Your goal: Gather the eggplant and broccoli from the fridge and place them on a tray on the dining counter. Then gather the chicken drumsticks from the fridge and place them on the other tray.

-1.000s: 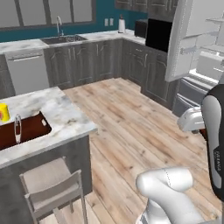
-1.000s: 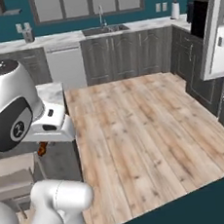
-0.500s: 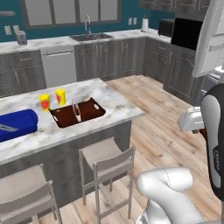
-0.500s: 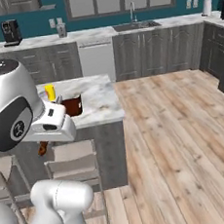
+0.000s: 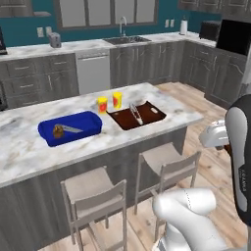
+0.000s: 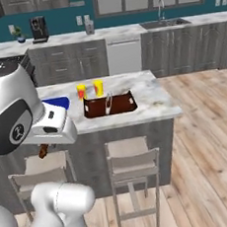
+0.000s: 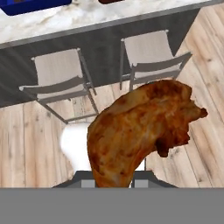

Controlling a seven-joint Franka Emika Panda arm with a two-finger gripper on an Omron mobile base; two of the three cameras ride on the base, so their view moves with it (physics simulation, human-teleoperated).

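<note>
Golden-brown, crisp-skinned chicken drumstick (image 7: 140, 131), curved and plump, sits clamped in the closed hand (image 7: 114, 180).

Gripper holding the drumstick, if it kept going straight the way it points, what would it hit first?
Probably the wood floor in front of the two stools, going by the hand view past the drumstick. Depth is hard to judge, so a stool might come first.

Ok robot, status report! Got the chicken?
Gripper shut on chicken drumstick. Brown tray and blue tray on dining counter ahead. Stools stand along the counter's front.
</note>
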